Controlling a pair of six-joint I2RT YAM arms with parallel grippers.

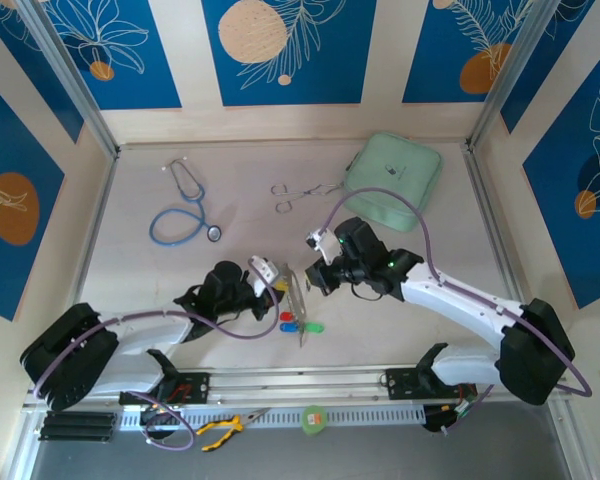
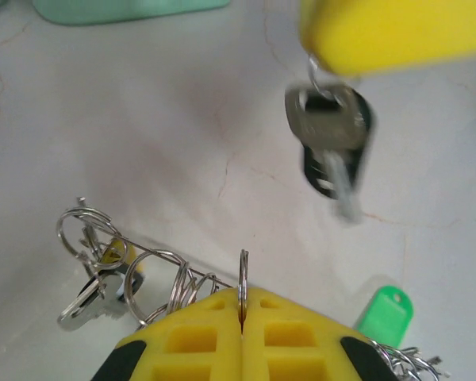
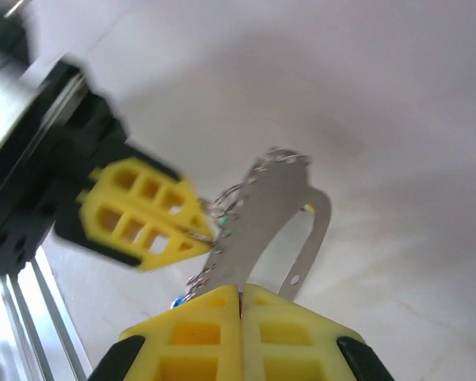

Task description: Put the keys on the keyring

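keyring: a pale flat loop (image 3: 258,218) at the centre of the top view (image 1: 298,297), between the two arm tips. Small wire rings are bunched along its left edge.
black key: it hangs (image 2: 333,139) by a small ring in the upper right of the left wrist view, clear of the tabletop (image 2: 182,119).
other keys: a green key (image 2: 385,315) lies at lower right. A silver bunch (image 2: 91,286) sits on wire rings at lower left.
left claw: closed tight (image 2: 243,317) on a thin metal edge at the keyring. I cannot tell whether that edge is the loop itself or a split ring.
right claw: pinched shut (image 3: 239,305). It carries the black key by its ring, above and apart from the loop.
handling: the loop is probably stiff, light and slick, so it would be best gripped flat across the strip. The keys look light and free to swing, so the ring is likely the steadier hold, not the blade.
risk: the dangling key may twist away from the loop's opening.
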